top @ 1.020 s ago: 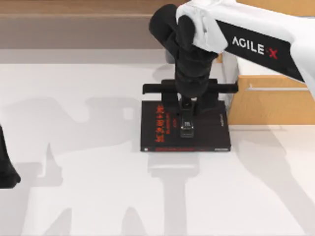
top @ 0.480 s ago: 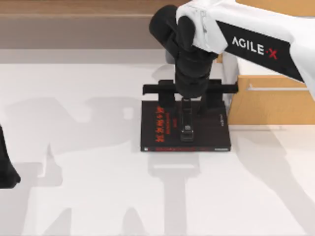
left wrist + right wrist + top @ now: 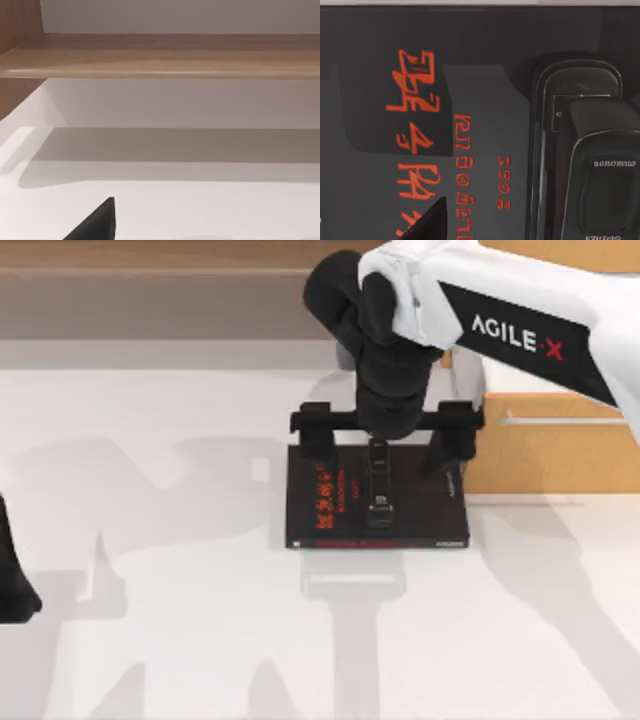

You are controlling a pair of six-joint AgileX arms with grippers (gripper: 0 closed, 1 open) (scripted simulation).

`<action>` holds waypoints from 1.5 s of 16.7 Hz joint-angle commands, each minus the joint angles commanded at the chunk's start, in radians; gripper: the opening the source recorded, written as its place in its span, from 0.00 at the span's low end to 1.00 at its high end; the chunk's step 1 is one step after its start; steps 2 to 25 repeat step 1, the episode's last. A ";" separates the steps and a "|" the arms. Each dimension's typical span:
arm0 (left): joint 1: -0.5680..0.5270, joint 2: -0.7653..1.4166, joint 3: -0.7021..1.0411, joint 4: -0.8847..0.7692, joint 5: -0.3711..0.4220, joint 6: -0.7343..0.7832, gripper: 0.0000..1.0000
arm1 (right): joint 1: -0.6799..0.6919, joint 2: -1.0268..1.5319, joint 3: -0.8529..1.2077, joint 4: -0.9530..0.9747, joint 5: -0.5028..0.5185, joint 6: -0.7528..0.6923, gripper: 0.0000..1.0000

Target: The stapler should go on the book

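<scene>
Worktop (image 3: 180,640): white, wooden furniture along its far edge and to the right of the book

Book (image 3: 330,508): black, red cover lettering, lying flat on the worktop about mid-width; red strip along its near edge. Right wrist view shows the cover (image 3: 420,75) close up with the lettering

Right arm: white, AgileX label, reaches in from the upper right and ends over the book's far half. Right hand (image 3: 381,445): fingers spread wide, one over the book's far-left corner, the other over its far-right corner, nothing between them but the stapler lying below

Stapler (image 3: 378,483): narrow, black, lying flat on the book's cover, right of the lettering, free of both fingers; also in right wrist view (image 3: 580,160)

Left hand (image 3: 12,585): parked far left of the book at the worktop's edge; fingers cannot tell
</scene>
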 joint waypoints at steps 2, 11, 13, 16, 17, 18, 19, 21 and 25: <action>0.000 0.000 0.000 0.000 0.000 0.000 1.00 | 0.000 0.000 0.000 0.000 0.000 0.000 1.00; 0.000 0.000 0.000 0.000 0.000 0.000 1.00 | 0.000 0.000 0.000 0.000 0.000 0.000 1.00; 0.000 0.000 0.000 0.000 0.000 0.000 1.00 | 0.000 0.000 0.000 0.000 0.000 0.000 1.00; 0.000 0.000 0.000 0.000 0.000 0.000 1.00 | 0.000 0.000 0.000 0.000 0.000 0.000 1.00; 0.000 0.000 0.000 0.000 0.000 0.000 1.00 | 0.000 0.000 0.000 0.000 0.000 0.000 1.00; 0.000 0.000 0.000 0.000 0.000 0.000 1.00 | 0.000 0.000 0.000 0.000 0.000 0.000 1.00; 0.000 0.000 0.000 0.000 0.000 0.000 1.00 | 0.000 0.000 0.000 0.000 0.000 0.000 1.00; 0.000 0.000 0.000 0.000 0.000 0.000 1.00 | 0.000 0.000 0.000 0.000 0.000 0.000 1.00; 0.000 0.000 0.000 0.000 0.000 0.000 1.00 | 0.000 0.000 0.000 0.000 0.000 0.000 1.00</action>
